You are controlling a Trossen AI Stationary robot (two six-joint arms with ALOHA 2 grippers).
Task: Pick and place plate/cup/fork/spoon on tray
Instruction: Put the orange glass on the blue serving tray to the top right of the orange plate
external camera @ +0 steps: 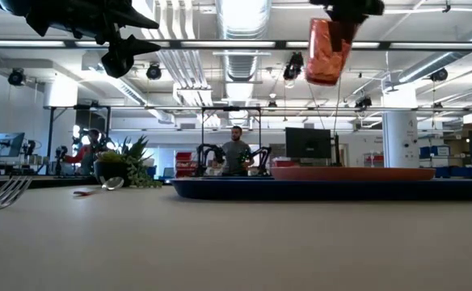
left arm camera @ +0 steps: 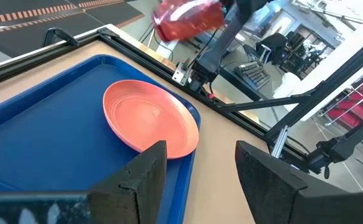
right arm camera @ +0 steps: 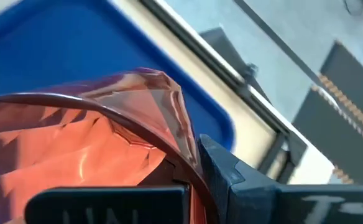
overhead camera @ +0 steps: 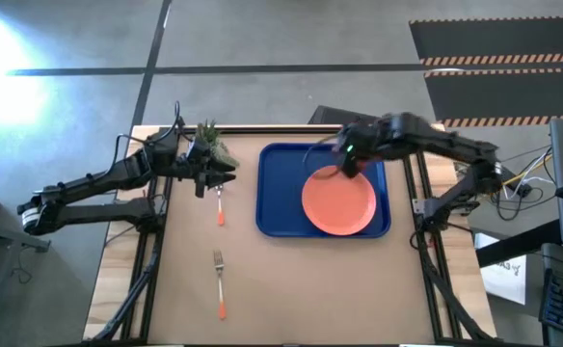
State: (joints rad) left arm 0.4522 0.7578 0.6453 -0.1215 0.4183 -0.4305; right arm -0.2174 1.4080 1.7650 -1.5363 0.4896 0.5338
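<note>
One plate on one tray. My right hand grips one cup, tilted, above tray. One spoon, one fork lengthwise on worktop. Left hand part open, empty.

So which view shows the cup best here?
The low view: the cup hangs whole and in profile, held aloft above the tray by the right gripper. Left wrist shows it blurred, right wrist only a close-up of its rim, and high view hides it under the arm.
</note>
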